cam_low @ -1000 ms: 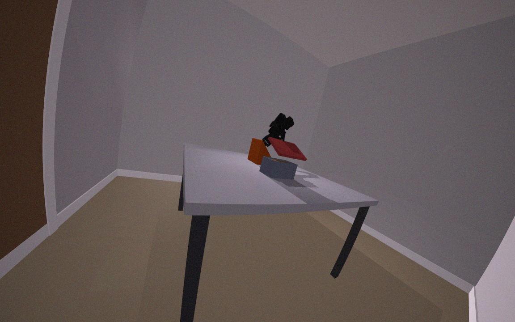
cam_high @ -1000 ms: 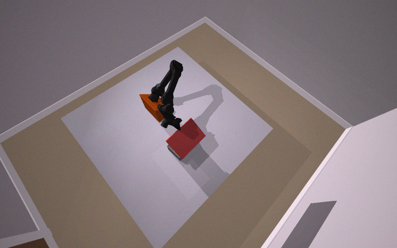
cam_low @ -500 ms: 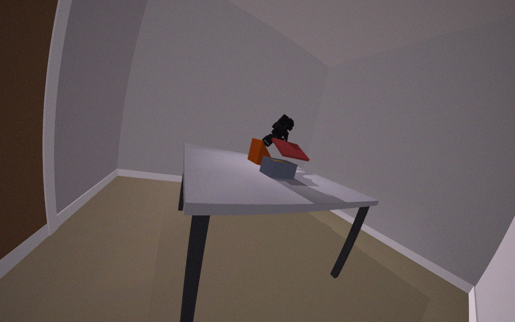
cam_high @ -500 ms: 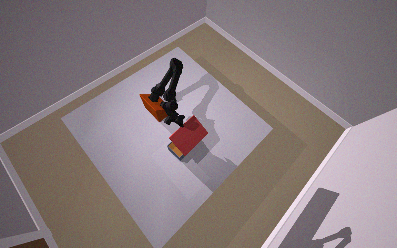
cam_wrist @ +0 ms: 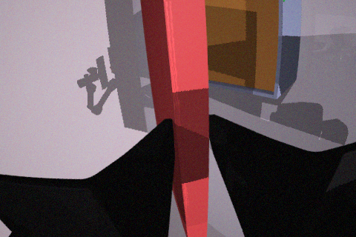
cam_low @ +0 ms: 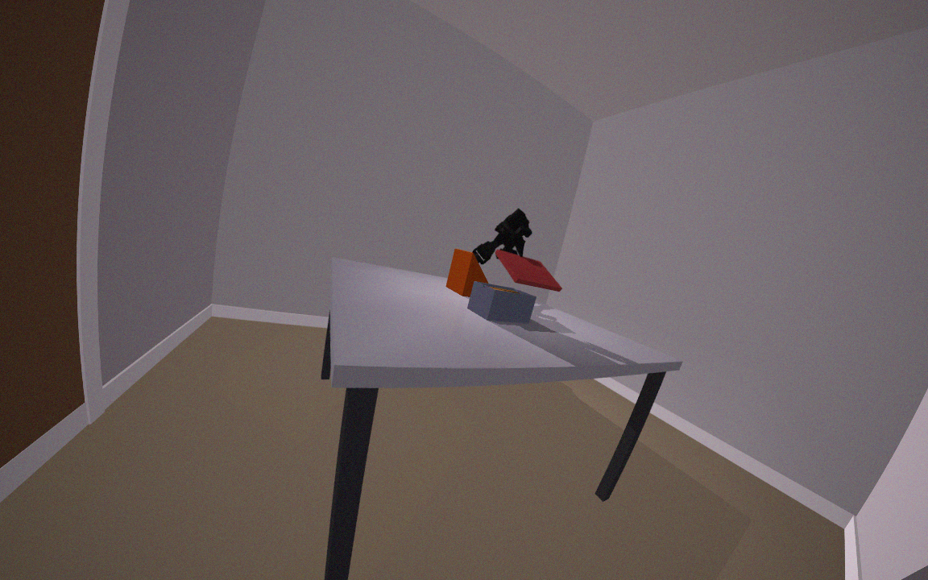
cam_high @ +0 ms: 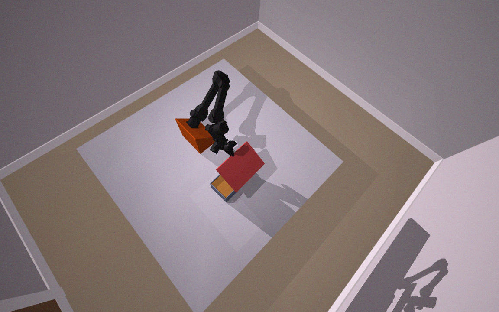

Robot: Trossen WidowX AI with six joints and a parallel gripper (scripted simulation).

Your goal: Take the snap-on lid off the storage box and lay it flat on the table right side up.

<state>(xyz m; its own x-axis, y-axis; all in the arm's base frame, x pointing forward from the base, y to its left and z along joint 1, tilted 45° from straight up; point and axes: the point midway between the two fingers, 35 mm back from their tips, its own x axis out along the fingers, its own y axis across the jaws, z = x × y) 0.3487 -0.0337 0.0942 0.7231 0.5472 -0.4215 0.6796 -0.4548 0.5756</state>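
- So the black fingers were clenched on the flat, rectangular red lid, gripping it around the middle of one long edge. One finger sat on each face of it.
- The lid was off the box and up in the air, tilted, with its far side sloping down away from the fingers. Definitely not laid flat on the counter yet.
- The open blue-grey box, with an orange-brown inside, stood upright on the counter, lower than the fingers. From the top view the lid covered part of it, but the exterior view showed a gap between them.
- The black jointed arm rose from a solid orange, slanted-sided block behind the fingers, on the side away from the lid.
- Couldn't tell what, if anything, was in the box's hidden part.
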